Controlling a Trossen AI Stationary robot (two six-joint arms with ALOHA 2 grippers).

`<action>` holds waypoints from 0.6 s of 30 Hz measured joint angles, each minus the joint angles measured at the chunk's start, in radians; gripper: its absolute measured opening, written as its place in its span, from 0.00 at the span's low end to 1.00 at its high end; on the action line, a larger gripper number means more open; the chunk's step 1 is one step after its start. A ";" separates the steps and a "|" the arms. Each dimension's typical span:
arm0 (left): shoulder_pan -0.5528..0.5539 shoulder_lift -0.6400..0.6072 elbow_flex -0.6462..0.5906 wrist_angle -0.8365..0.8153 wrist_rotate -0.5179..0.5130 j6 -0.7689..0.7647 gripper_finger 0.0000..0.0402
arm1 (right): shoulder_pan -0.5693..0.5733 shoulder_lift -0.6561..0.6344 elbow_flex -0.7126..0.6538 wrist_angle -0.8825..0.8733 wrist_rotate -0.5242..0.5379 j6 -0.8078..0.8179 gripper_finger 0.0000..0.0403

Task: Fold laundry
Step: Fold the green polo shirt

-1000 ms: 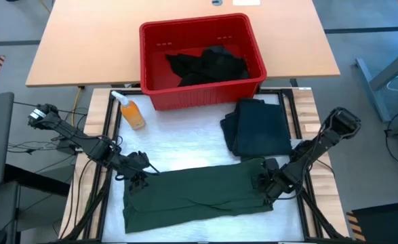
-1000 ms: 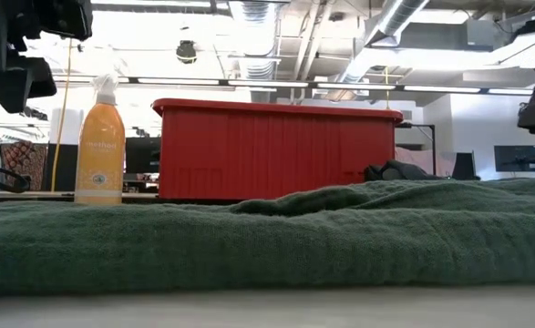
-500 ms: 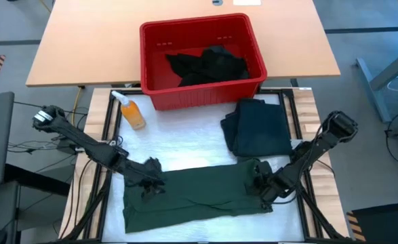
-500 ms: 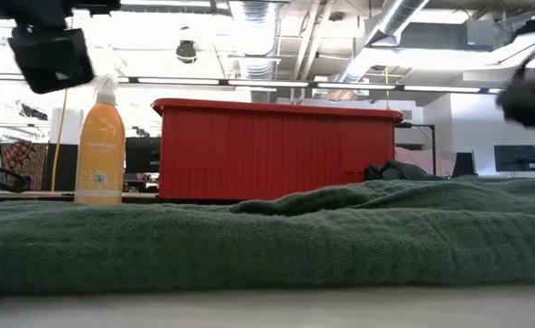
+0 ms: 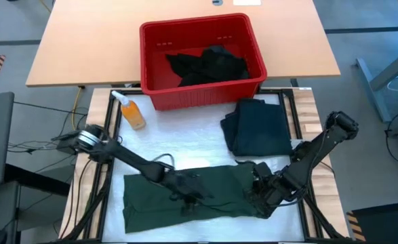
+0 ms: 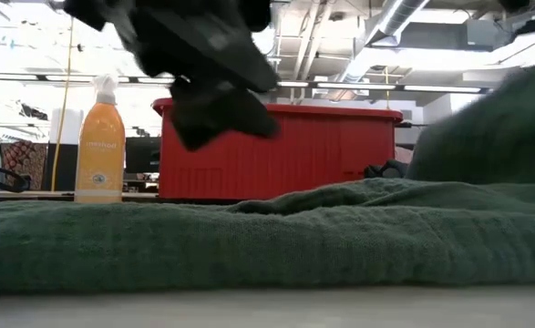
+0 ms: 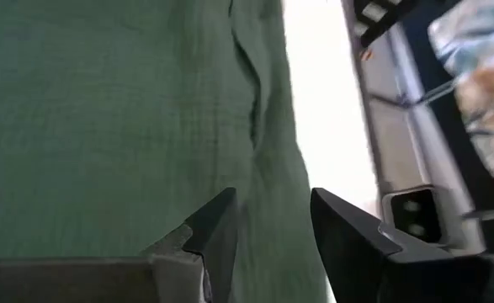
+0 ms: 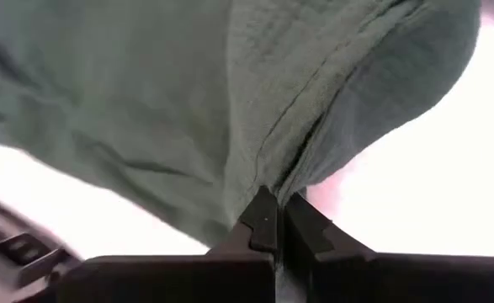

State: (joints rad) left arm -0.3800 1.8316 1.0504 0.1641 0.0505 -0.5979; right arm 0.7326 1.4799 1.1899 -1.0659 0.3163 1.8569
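Observation:
A dark green shirt (image 5: 148, 203) lies spread across the white mat at the near side of the table. My left gripper (image 5: 190, 196) hangs over its middle with its fingers open (image 7: 268, 215), the cloth right below them; I cannot tell whether they touch it. My right gripper (image 5: 255, 193) is shut on the shirt's right end, which stands up off the mat (image 6: 495, 128). The rest of the shirt lies flat (image 6: 249, 237). My right gripper pinches the green shirt's right end between its two fingers, on a bunched fold beside a seam (image 8: 273, 181). The fingers come from above, slanting down. That end is lifted off the mat and hangs around the fingertips, while the rest of the shirt lies on the table.
A red bin (image 5: 202, 81) with black garments inside stands at the far middle. A folded dark garment (image 5: 260, 125) lies in front of it on the right. An orange spray bottle (image 5: 132, 112) stands at the far left of the mat.
My left gripper has swept from the shirt's left end toward the table's right and down, and now hangs over the shirt's middle. My right gripper has risen with the shirt's right end, which is lifted off the mat while the rest stays flat.

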 joint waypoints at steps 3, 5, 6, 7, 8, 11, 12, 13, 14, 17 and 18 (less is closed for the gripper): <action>0.016 0.101 0.109 -0.048 0.024 0.033 0.33 | 0.001 0.000 0.054 -0.015 0.008 -0.021 0.05; 0.025 0.151 0.162 -0.100 0.026 0.037 0.32 | 0.008 0.000 0.090 -0.023 0.021 -0.027 0.05; 0.027 0.173 0.193 -0.101 0.028 0.037 0.32 | 0.012 0.000 0.109 -0.031 0.032 -0.028 0.05; 0.030 0.190 0.215 -0.108 0.028 0.038 0.32 | 0.018 0.000 0.128 -0.042 0.041 -0.029 0.05; 0.034 0.206 0.236 -0.136 0.029 0.037 0.32 | 0.025 0.000 0.147 -0.057 0.050 -0.028 0.05; 0.042 0.258 0.295 -0.154 0.040 0.037 0.31 | 0.044 -0.001 0.202 -0.117 0.069 -0.025 0.05; 0.046 0.276 0.313 -0.166 0.050 0.037 0.31 | 0.050 -0.001 0.218 -0.136 0.073 -0.020 0.05; 0.049 0.297 0.338 -0.159 0.064 0.037 0.31 | 0.055 -0.002 0.236 -0.158 0.075 -0.015 0.05; 0.053 0.309 0.355 -0.156 0.078 0.038 0.31 | 0.059 -0.002 0.256 -0.182 0.076 -0.010 0.05; 0.061 0.337 0.409 -0.179 0.101 0.062 0.31 | 0.070 -0.002 0.311 -0.248 0.076 -0.006 0.05; 0.062 0.338 0.415 -0.206 0.098 0.078 0.31 | 0.075 -0.002 0.332 -0.273 0.076 -0.002 0.05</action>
State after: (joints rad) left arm -0.3184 2.1693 1.4656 -0.0423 0.1487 -0.5201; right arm 0.8072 1.4784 1.5220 -1.3394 0.3927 1.8551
